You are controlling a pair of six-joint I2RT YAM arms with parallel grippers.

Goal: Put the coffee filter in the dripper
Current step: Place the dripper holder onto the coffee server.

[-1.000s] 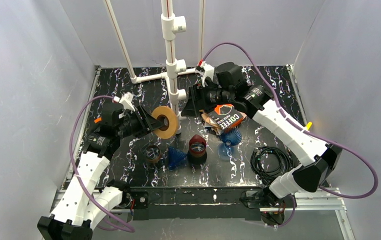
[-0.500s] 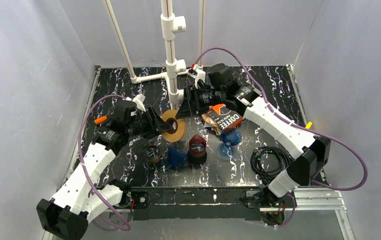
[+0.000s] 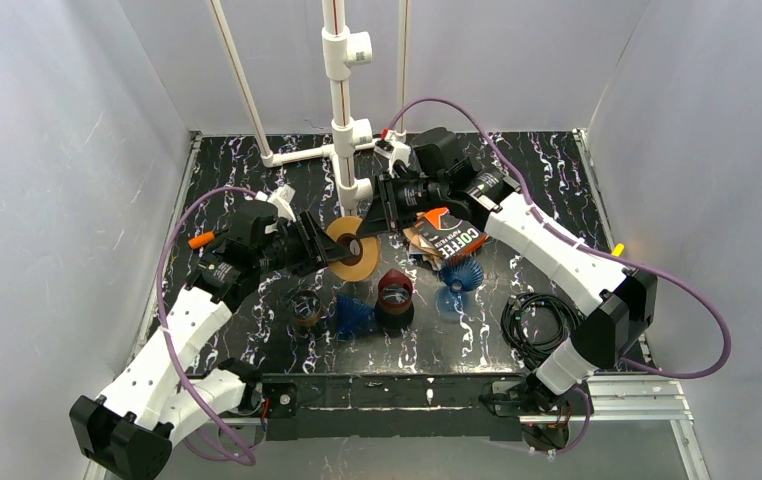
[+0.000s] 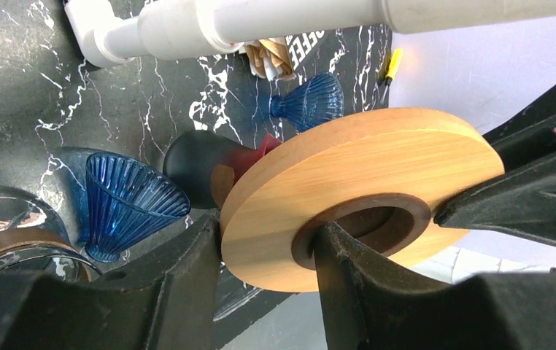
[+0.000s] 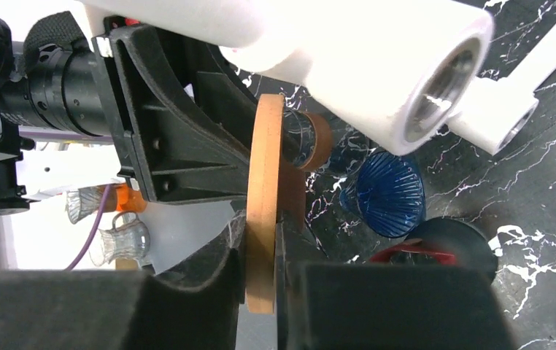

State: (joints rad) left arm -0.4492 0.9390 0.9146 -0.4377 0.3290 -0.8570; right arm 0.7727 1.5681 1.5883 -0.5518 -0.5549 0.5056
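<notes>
Wooden ring [image 3: 350, 248] between left hand [image 3: 325, 252] and right hand [image 3: 372, 222], filter pack [image 3: 454, 236] right

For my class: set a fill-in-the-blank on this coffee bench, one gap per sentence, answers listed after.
1. The left gripper holds the wooden ring with one finger through its ____.
2. The right gripper clamps the same wooden ____.
3. The ribbed dripper beside the filter packet is coloured ____.
Answers: hole; ring; blue.

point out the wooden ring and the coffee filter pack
wooden ring [image 4: 377, 164]: left wrist view, flat top face
coffee filter pack [image 3: 454, 236]: top external view, printed front
</notes>
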